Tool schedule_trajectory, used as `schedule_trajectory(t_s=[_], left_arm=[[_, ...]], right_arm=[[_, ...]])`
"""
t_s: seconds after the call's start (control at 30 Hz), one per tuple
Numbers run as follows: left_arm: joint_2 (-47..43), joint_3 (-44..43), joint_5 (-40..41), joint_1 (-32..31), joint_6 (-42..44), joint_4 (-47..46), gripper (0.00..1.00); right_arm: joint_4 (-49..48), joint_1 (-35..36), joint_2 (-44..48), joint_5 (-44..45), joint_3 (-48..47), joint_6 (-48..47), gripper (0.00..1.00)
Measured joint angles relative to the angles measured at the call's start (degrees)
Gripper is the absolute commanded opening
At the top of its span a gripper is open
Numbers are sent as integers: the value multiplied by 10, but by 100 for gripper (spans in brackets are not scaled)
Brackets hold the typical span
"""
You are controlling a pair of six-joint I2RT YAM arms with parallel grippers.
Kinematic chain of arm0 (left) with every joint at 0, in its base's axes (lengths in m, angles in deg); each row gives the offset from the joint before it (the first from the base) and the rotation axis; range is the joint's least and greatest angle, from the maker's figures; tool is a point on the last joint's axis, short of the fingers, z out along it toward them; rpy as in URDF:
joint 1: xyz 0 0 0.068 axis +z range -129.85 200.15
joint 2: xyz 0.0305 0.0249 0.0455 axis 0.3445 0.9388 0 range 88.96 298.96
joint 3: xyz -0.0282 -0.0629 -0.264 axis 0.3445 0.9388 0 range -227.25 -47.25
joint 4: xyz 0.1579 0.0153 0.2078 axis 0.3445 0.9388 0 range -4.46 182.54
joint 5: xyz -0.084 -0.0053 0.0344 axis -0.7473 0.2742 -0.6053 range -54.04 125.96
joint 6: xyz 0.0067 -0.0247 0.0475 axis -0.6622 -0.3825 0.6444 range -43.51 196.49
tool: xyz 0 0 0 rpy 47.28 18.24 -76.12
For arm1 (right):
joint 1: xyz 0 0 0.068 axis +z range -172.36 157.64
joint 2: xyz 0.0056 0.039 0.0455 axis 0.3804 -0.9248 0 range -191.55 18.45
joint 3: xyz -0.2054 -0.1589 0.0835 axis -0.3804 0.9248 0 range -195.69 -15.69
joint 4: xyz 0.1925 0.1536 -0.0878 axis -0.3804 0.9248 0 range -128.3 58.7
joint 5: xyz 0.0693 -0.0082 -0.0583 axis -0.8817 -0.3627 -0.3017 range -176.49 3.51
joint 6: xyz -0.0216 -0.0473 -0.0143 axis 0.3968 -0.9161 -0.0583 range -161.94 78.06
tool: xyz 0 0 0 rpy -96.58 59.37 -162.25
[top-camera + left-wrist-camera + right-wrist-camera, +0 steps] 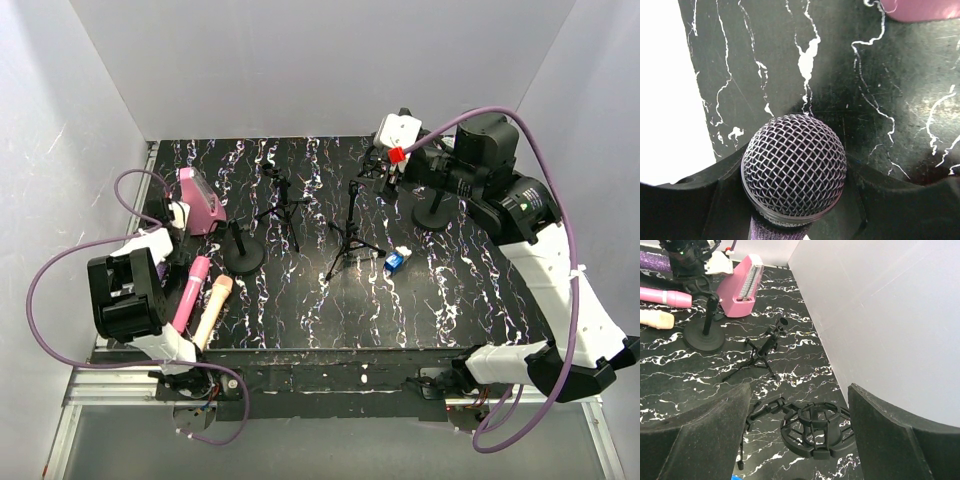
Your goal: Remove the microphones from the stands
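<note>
The microphone, with a round silver mesh head and a purple glitter body, sits between the jaws of my left gripper. That gripper is shut on it at the table's left side. It is down at table level just left of the round-base stand, and the microphone is below the stand's top. My right gripper is open and empty. It hovers at the back right, over a black shock mount on a tripod stand.
A pink microphone and a beige one lie at the front left. A pink case stands at the back left. A small tripod stand, a second round base and a small blue object sit mid-table.
</note>
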State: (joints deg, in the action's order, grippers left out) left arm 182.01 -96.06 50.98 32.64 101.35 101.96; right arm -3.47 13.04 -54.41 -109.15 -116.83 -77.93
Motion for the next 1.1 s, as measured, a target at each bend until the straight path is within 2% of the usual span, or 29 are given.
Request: schedule_trajectory(t_s=[0.1, 0.23, 0.3, 0.37, 0.5, 0.57, 0.77, 0.87, 1.0, 1.1], left_arm=[[12, -25, -5, 12, -13, 37, 0], [14, -40, -12, 17, -35, 100, 34], [17, -50, -19, 20, -49, 136, 46], [18, -55, -25, 21, -63, 162, 54], [17, -58, -30, 23, -74, 193, 61], [16, -61, -33, 24, -78, 204, 68], [7, -59, -54, 24, -82, 245, 72], [1, -56, -71, 24, -82, 276, 72], [-31, -73, -101, 24, -80, 363, 75], [-54, -138, -134, 24, -79, 441, 75]], right_arm=[[0, 0, 1, 3, 0, -3, 86], [-2, 0, 6, 9, 5, -4, 86], [-2, 0, 8, 11, 8, -5, 86], [-2, 0, 9, 13, 8, -5, 86], [-2, 0, 9, 15, 8, -7, 86], [-2, 0, 9, 15, 8, -7, 86], [20, 0, 11, 24, 8, 3, 87], [42, 0, 20, 47, 8, 43, 87], [88, -9, 56, 70, 13, 121, 87], [111, -35, 113, 71, 52, 168, 87]])
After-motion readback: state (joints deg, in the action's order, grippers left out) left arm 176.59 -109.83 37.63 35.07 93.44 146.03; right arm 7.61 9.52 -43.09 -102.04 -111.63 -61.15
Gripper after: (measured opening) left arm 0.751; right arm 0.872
